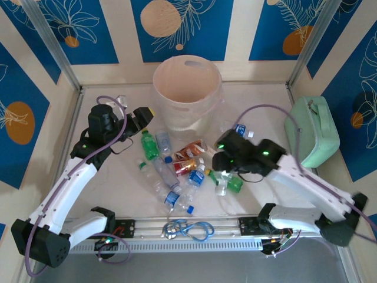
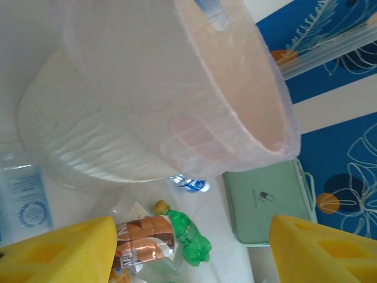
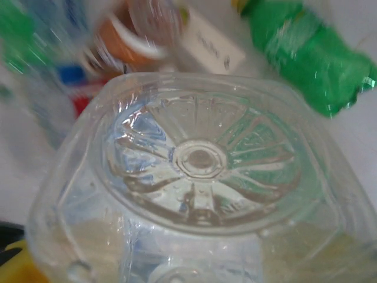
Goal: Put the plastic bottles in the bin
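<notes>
- Clear bottle (image 3: 200, 159) sits right against the right wrist camera with its ribbed base facing the lens, so its long axis runs straight along the line of the right fingers (image 3: 15, 271). A sliver of yellow pad shows at 7 o'clock of it.
- Whether those fingers are clenched on the bottle or merely around it, I cannot tell, because the bottle hides most of the pads.
- From above, that clear bottle (image 1: 221, 186) lies at the 4 o'clock edge of the scattered bottles (image 1: 177, 168), with a green bottle (image 1: 234, 184) just beside it at 3 o'clock.
- White bin (image 1: 188, 115) stands at 11 o'clock from the right fingers, well apart, with the heap of bottles between. Its rim is higher than anything on the desk (image 1: 126, 188), so the carry likely needs a lift before the crossing.
- Left fingers (image 2: 65, 253) are released, wide apart, with nothing between them. They hang just beside the bin at its 9 o'clock, so the left arm is nearer the bin, but the right arm is nearer this bottle.
- Open room: the desk at 3 o'clock of the bin is bare apart from one white-capped bottle (image 1: 241, 130). The mint-green case (image 1: 312, 132) borders the right arm at 2 o'clock.
</notes>
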Action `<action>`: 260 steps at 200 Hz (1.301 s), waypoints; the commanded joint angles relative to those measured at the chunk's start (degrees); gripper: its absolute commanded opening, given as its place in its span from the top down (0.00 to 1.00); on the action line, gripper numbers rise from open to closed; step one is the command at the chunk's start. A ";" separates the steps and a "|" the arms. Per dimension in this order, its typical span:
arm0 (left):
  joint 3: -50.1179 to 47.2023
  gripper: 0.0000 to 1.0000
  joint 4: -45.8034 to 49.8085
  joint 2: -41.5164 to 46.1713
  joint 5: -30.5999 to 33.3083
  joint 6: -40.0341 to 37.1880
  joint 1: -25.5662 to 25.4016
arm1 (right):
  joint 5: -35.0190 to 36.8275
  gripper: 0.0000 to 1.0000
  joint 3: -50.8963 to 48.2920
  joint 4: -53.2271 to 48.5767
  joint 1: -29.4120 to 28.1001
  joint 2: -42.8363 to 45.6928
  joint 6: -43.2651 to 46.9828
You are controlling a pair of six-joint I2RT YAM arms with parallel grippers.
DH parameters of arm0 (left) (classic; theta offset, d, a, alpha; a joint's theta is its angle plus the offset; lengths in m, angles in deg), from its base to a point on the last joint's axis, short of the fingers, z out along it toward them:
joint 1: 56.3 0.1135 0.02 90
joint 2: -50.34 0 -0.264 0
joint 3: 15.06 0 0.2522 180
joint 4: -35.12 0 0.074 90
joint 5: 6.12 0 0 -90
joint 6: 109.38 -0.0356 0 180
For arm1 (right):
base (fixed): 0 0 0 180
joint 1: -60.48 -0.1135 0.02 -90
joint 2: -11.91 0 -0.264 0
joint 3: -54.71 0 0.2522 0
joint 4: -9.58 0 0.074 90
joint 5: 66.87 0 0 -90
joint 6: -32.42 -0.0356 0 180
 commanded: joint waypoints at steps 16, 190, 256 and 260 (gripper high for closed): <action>0.10 0.31 -12.60 -0.26 -8.76 4.75 0.17 | -14.65 0.44 0.29 14.42 11.45 9.50 -1.28; 4.87 0.23 -20.83 -5.83 -14.99 -2.64 -13.97 | -32.73 0.44 25.18 30.99 26.04 -11.84 -7.11; 13.27 0.12 18.31 -0.71 15.58 -14.47 -9.43 | -24.97 0.44 57.27 12.60 24.53 -35.55 4.47; 13.30 0.12 19.28 -0.48 15.64 -14.38 -8.35 | -24.42 0.44 59.72 11.06 24.31 -37.31 5.30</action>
